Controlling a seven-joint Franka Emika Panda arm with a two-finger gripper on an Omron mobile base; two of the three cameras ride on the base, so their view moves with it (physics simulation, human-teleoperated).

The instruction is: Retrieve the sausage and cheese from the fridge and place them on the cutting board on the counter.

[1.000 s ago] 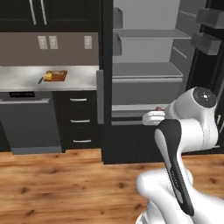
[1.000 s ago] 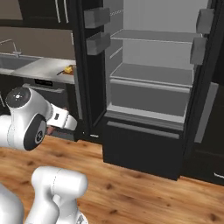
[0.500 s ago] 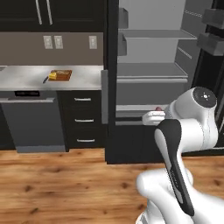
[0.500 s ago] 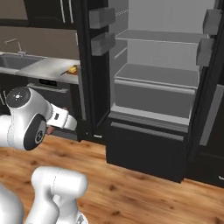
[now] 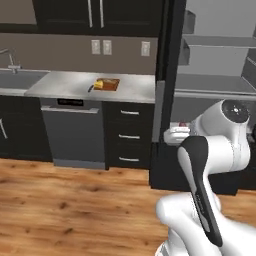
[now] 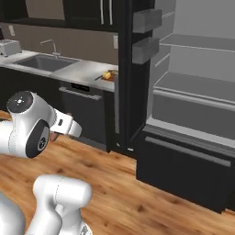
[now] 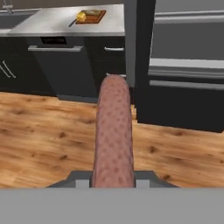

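One fridge door (image 7: 130, 43) edge between sausage (image 7: 113, 135) and cutting board (image 7: 91, 16).

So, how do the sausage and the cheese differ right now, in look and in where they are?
The sausage is a long reddish-brown stick with a speckled skin; the cheese is a small bright yellow wedge. The sausage is held in the gripper, its jaws shut on it, above the wooden floor; the cheese already lies on the board on the counter. Both are out of the fridge.
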